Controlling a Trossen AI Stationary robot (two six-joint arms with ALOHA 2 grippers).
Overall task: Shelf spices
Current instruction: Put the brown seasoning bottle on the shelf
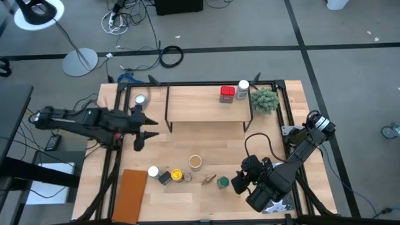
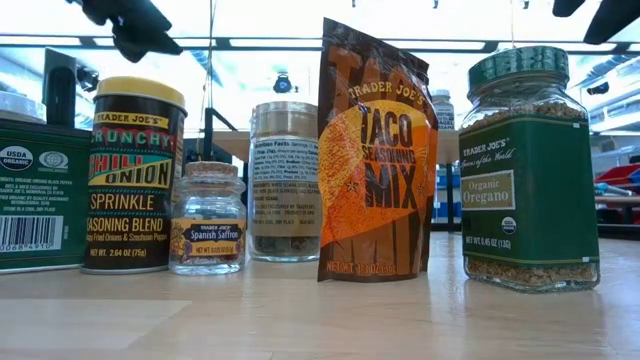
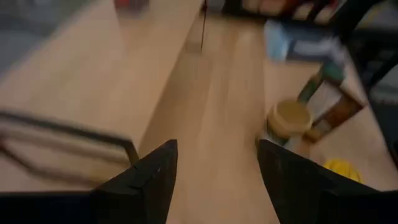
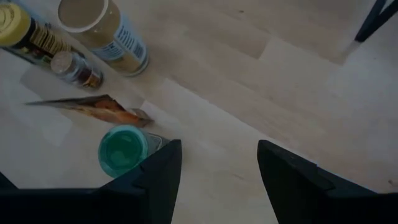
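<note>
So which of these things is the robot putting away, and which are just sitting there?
For the job:
- shelf
- red-topped jar and white-topped jar, already on it
- oregano jar
- taco seasoning packet
- saffron jar
- chili onion tin

Just lying about:
- little plant
- silver tin
- brown board

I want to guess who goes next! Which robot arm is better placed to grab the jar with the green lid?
Probably the right. The right gripper hovers beside the green-lidded jar with jaws open and empty. The left gripper is also open but sits near the shelf, farther from that jar.
</note>
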